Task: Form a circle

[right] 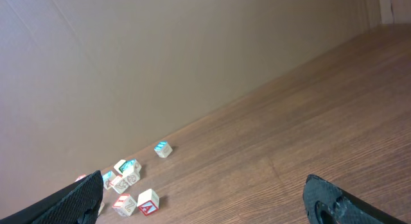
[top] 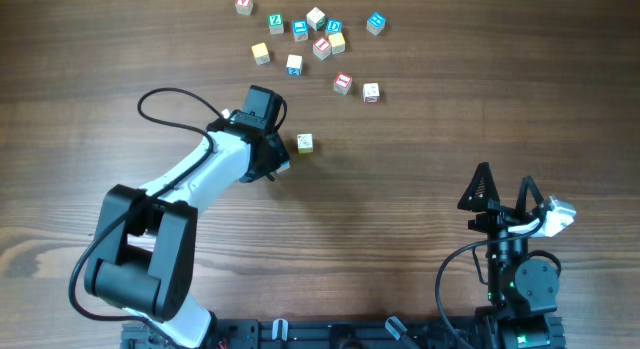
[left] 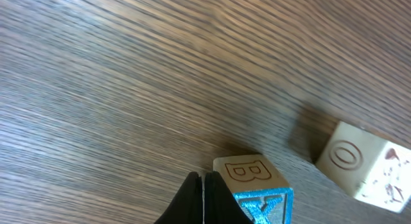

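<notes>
1. Wood-grain table (top: 420, 119): all items are carried on it.
2. Left arm (top: 190, 174) is stretched toward mid-table. Right arm (top: 515, 279) is held upright at the near right edge.
3. Right gripper (top: 504, 181): fingers are spread wide apart, with nothing between them.
4. Left gripper (left: 203, 183): fingers are pressed together, with nothing clamped.
5. The circle (top: 322, 46): a tight knot of letter cubes is noted at the far edge, near centre, well apart from both grippers.
6. Loose cubes (top: 343, 83) are scattered around the knot.
7. B cube (left: 252, 179), with one blue face, is seen just beside the closed fingertips.
8. O cube (left: 350, 158), cream, lies near the B cube but apart from it.
</notes>
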`<control>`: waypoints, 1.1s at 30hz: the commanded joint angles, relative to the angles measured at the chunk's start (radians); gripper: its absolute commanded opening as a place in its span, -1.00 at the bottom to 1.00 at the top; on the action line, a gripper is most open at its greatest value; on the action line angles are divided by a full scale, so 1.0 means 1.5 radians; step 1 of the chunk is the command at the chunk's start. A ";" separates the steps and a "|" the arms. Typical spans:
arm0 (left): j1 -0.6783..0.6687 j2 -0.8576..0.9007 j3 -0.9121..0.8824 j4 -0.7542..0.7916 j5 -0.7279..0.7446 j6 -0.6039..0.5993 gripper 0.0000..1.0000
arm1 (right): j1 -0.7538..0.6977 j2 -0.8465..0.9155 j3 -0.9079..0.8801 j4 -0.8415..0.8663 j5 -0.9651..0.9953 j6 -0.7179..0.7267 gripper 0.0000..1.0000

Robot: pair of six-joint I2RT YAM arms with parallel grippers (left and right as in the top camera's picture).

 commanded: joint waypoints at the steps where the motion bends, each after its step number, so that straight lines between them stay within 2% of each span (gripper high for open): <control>1: -0.012 -0.011 -0.006 0.012 0.006 0.008 -0.86 | -0.003 -0.003 0.000 0.003 0.004 0.003 0.99; 9: -0.012 -0.011 -0.006 0.043 0.006 0.008 -0.85 | -0.003 -0.003 0.000 0.003 0.004 0.003 0.99; 19: -0.012 -0.011 -0.006 -0.023 0.006 0.008 -0.85 | -0.003 -0.001 0.000 0.003 0.004 0.003 1.00; 22: -0.012 -0.011 -0.006 0.004 0.001 0.009 -0.83 | -0.003 -0.001 0.000 0.003 0.004 0.003 0.99; 29: -0.011 -0.011 -0.006 0.110 -0.085 0.009 -0.85 | -0.003 -0.001 0.000 0.003 0.004 0.003 1.00; 33: -0.012 -0.011 -0.006 0.146 -0.069 0.008 -0.87 | -0.003 -0.001 0.000 0.003 0.004 0.003 0.99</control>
